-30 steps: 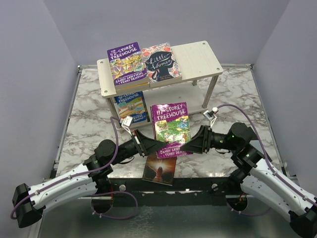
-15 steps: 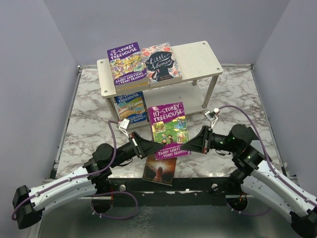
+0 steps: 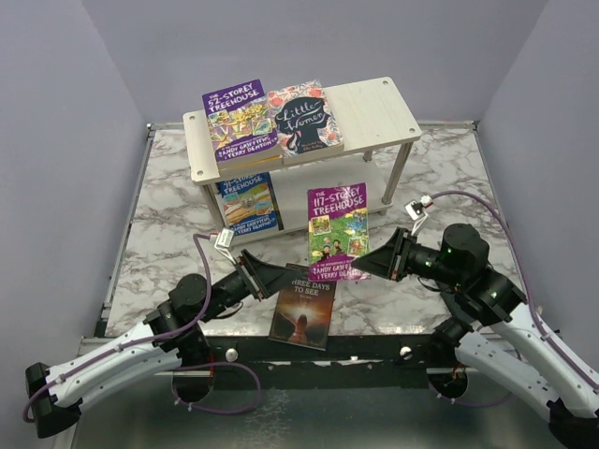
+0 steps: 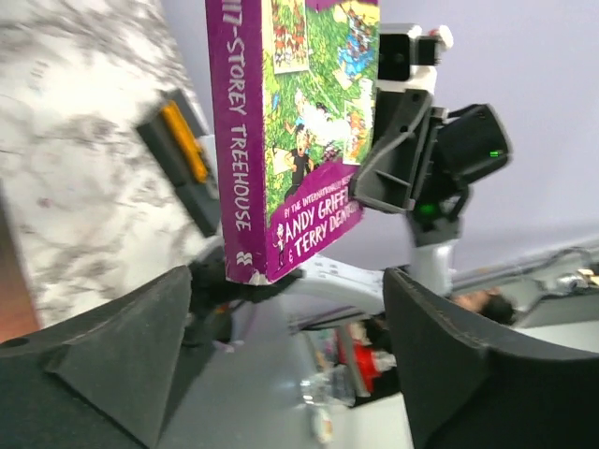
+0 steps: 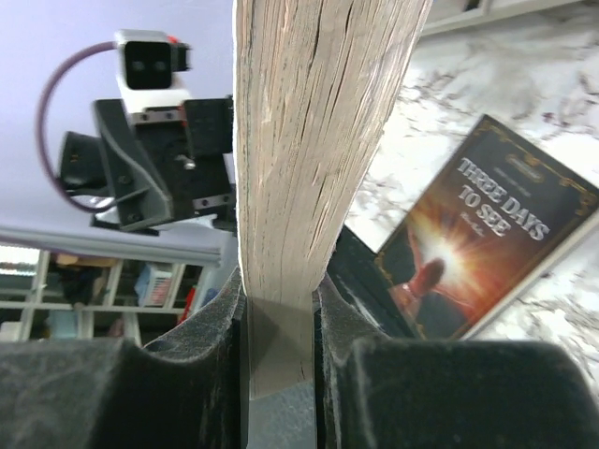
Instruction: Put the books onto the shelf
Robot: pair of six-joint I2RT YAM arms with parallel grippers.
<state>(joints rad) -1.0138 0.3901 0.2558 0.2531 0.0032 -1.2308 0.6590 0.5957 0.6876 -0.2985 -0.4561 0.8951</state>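
Nearest the arms, a dark brown book (image 3: 302, 316) lies flat on the marble surface (image 3: 168, 234). Just beyond it the left gripper (image 3: 281, 278) stands spread wide, its fingers clear of the raised purple book (image 3: 337, 232) beside it. The right gripper (image 3: 363, 266) pinches that raised purple book by its page edge and holds it off the surface, cover toward the overhead camera, in front of the shelf (image 3: 384, 112). Farther back, the pale wooden shelf carries a second purple book (image 3: 239, 122) and a dark floral book (image 3: 304, 119) side by side on its top board, with a blue book (image 3: 248, 201) on the lower tier.
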